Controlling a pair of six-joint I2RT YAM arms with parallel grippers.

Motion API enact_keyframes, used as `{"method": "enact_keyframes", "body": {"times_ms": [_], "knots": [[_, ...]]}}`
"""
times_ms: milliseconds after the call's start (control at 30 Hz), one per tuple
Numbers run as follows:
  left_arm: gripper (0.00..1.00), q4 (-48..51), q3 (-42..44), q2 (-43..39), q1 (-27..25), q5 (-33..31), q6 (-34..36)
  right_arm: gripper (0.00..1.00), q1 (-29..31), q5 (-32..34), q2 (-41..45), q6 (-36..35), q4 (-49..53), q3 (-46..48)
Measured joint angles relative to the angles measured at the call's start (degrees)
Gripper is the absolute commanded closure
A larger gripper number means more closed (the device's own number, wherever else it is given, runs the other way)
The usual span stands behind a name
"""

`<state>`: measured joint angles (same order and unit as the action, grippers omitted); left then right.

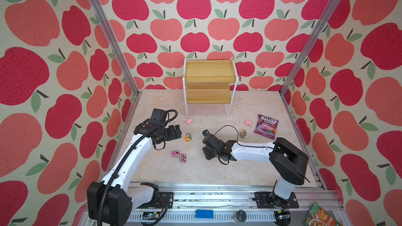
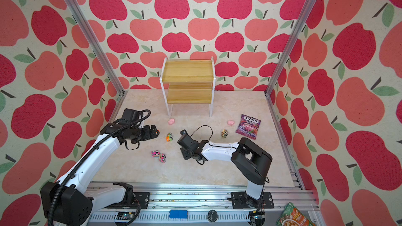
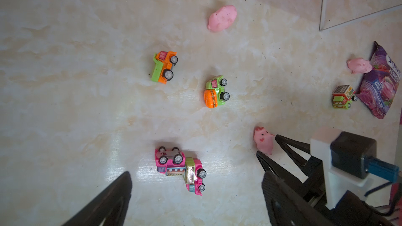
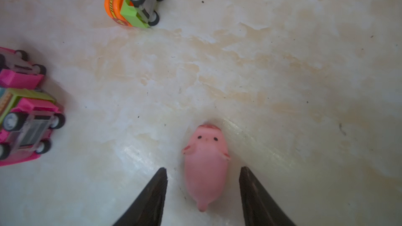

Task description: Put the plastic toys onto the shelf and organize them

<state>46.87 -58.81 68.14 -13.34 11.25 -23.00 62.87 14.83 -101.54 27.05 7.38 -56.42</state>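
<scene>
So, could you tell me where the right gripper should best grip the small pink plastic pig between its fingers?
Probably across its flanks midway, from the tail end: the small pink plastic pig lies lengthwise between the fingers of the half-open right gripper, head away, narrow width across the gap.

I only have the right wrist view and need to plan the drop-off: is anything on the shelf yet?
Observer: No, both boards of the shelf are bare in both top views.
Operator: Any pigs outside my view?
Observer: Two: a pig by a front leg of the shelf, and a second pig beside the purple candy bag.
</scene>
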Motion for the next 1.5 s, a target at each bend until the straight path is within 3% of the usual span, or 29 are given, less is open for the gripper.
{"method": "enact_keyframes", "body": {"times_ms": [233,400,733,1200,1500], "knots": [[0.04,-0.1,0.0,0.0,0.9,0.1,0.0,0.6,-1.5,-1.1,-1.1,-4.0,-0.1,0.0],[0.03,-1.0,0.2,0.0,1.9,0.8,0.0,0.6,-2.7,-3.1,-1.1,-9.7,-0.7,0.4],[0.01,-3.1,1.9,-1.1,3.0,3.2,0.1,0.33,-6.8,-7.1,1.1,-21.1,-2.8,3.2],[0.01,-3.9,1.9,-1.4,3.4,4.5,0.3,0.29,-7.4,-7.2,4.0,-20.1,-6.6,8.9],[0.01,-4.0,2.0,-1.5,3.4,4.7,0.5,0.29,-11.8,-5.2,4.0,-16.3,-8.7,9.5]]}}
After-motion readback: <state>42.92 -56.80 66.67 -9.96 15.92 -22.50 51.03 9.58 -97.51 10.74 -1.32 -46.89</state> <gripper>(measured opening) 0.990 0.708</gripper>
